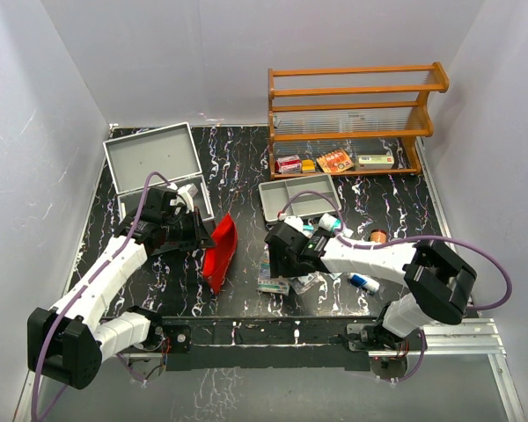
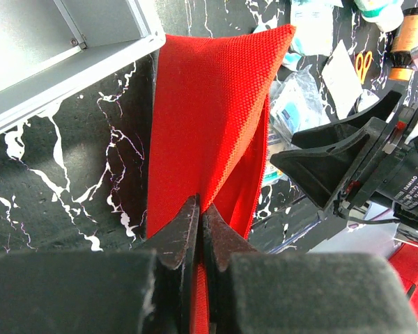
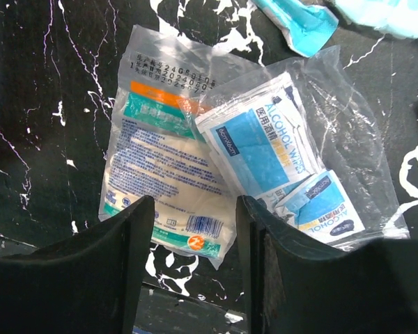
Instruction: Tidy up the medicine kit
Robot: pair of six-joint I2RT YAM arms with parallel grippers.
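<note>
My left gripper (image 2: 200, 212) is shut on the edge of the red fabric pouch (image 2: 212, 118), which stands on the dark marbled table (image 1: 238, 167) between the arms (image 1: 221, 252). My right gripper (image 3: 195, 209) is open, its fingers either side of a clear packet with white, green and orange print (image 3: 164, 167) lying flat. Beside it lies a clear bag of blue alcohol wipes (image 3: 279, 149). These packets show in the top view (image 1: 282, 283) under my right gripper (image 1: 277, 255). Bottles and small items (image 1: 330, 224) lie behind the right arm.
An open grey metal box (image 1: 154, 163) lies at the left rear. A grey divided tray (image 1: 297, 198) sits mid-table. A wooden rack (image 1: 356, 114) at the back right holds small medicine boxes. An orange bottle (image 1: 378, 236) and a blue-white tube (image 1: 363, 282) lie on the right.
</note>
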